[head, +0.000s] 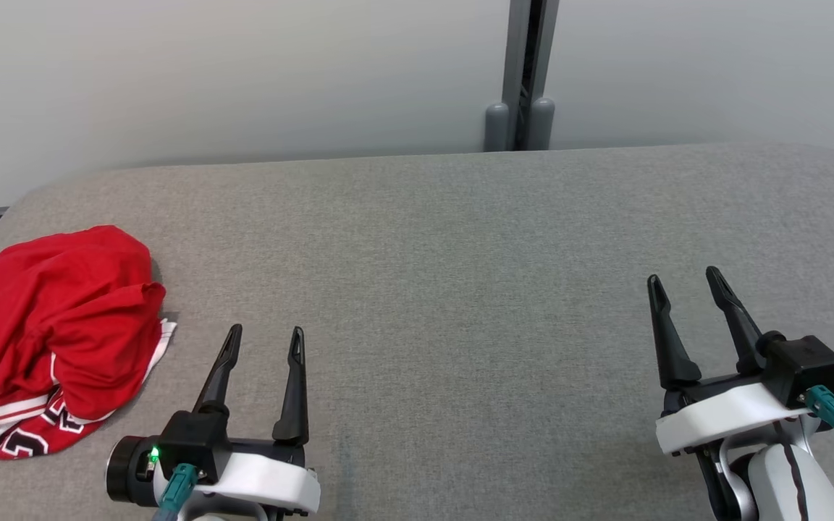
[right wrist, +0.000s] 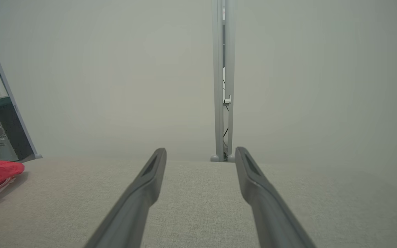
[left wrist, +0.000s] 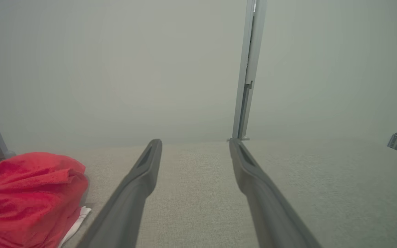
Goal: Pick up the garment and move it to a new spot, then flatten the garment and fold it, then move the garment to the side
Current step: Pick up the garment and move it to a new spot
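While the garment point(head: 55, 325) lies crumpled at the desk's point(head: 460, 289) left, my left claw point(head: 266, 331) and right claw point(head: 682, 275) stand wide, empty; no step done yet.

the left gripper point(head: 266, 331) is sitting at the lower left of the head view, jaws standing wide apart and holding nothing, its two dark fingers point(head: 292, 391) pointing forward and splaying slightly. a green light point(head: 154, 454) is glowing on its wrist. the right gripper point(head: 682, 275) is sitting at the lower right, a little further forward, jaws likewise gaping and empty, tips leaning slightly left. a pale forearm point(head: 786, 485) is showing beneath it.
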